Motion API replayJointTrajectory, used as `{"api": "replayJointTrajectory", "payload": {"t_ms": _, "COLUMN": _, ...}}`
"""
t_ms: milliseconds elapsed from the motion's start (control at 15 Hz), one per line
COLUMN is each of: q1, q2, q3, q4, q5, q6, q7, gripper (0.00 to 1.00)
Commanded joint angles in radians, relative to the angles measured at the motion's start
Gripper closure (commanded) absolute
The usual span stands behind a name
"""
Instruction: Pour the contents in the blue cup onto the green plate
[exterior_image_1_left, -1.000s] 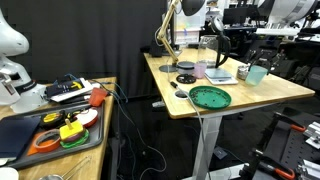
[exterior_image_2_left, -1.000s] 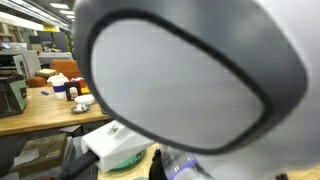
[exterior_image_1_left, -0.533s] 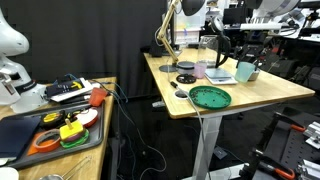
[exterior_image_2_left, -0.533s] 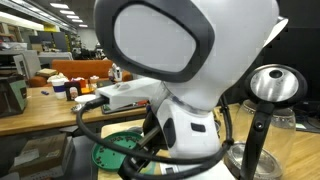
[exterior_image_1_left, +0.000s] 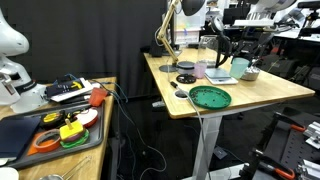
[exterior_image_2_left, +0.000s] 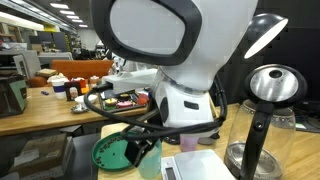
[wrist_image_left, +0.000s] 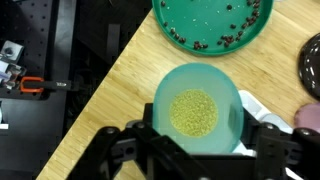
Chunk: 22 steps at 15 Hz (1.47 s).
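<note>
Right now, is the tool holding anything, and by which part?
Yes: the tool grips the cup by its side wall, with a finger on each side, as the wrist view shows. The cup is upright, with the contents inside.

The light wooden table (exterior_image_1_left: 262, 95) is carrying the green plate (exterior_image_1_left: 210, 97) near its front edge, a small black disc (exterior_image_1_left: 186, 78) is lying just behind that, and a tall clear jug (exterior_image_1_left: 207, 52) is standing farther back, near a pale square pad (exterior_image_1_left: 218, 73).
</note>
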Motion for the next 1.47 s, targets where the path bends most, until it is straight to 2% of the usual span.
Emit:
{"api": "replayJointTrajectory", "payload": {"t_ms": 0, "q1": -0.007, "q2": 0.001, "q3": 0.008, "q4": 0.002, "q5": 0.000, "q6": 0.000, "q7": 0.001, "gripper": 0.23}}
{"api": "replayJointTrajectory", "payload": {"t_ms": 933, "q1": -0.008, "q2": 0.004, "q3": 0.008, "q4": 0.002, "q5": 0.000, "q6": 0.000, "q7": 0.001, "gripper": 0.23}}
{"api": "replayJointTrajectory", "payload": {"t_ms": 1000, "q1": -0.008, "q2": 0.007, "q3": 0.007, "q4": 0.004, "q5": -0.016, "q6": 0.001, "q7": 0.028, "gripper": 0.48}}
{"api": "replayJointTrajectory", "payload": {"t_ms": 1133, "q1": -0.006, "q2": 0.013, "q3": 0.008, "q4": 0.012, "q5": -0.036, "q6": -0.010, "q7": 0.077, "gripper": 0.48}}
{"api": "replayJointTrajectory", "payload": {"t_ms": 1400, "q1": 0.005, "q2": 0.026, "q3": 0.018, "q4": 0.029, "q5": -0.131, "q6": -0.025, "q7": 0.333, "gripper": 0.48}}
